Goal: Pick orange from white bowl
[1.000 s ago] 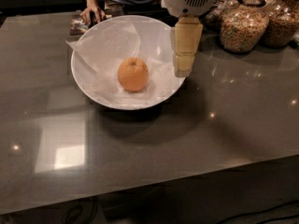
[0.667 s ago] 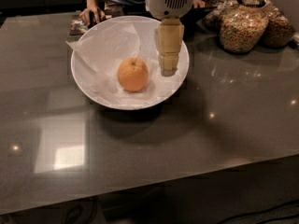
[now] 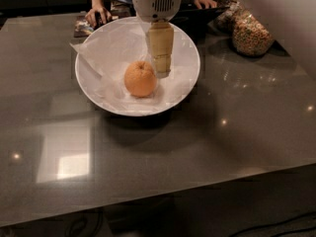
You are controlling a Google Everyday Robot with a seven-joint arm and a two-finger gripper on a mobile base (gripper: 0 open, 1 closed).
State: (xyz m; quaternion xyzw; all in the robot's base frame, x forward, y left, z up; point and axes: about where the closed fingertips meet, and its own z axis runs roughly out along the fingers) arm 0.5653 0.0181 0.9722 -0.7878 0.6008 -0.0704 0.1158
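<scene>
The orange [image 3: 140, 79] sits in the middle of the white bowl [image 3: 187, 80], on crinkled white paper [image 3: 111, 51]. The bowl stands on the dark grey table toward the back. My gripper [image 3: 162, 72] hangs down from above over the bowl, its tan tip just right of the orange in view, well above the paper. It holds nothing that I can see.
Glass jars of cereal [image 3: 252, 33] stand at the back right of the table [image 3: 197, 147]. A person's hands [image 3: 96, 15] rest at the table's far edge behind the bowl. A pale arm part [image 3: 281, 14] covers the top right corner.
My gripper has moved left across the bowl, from over its right rim to above and just right of the orange. The orange has not moved.
</scene>
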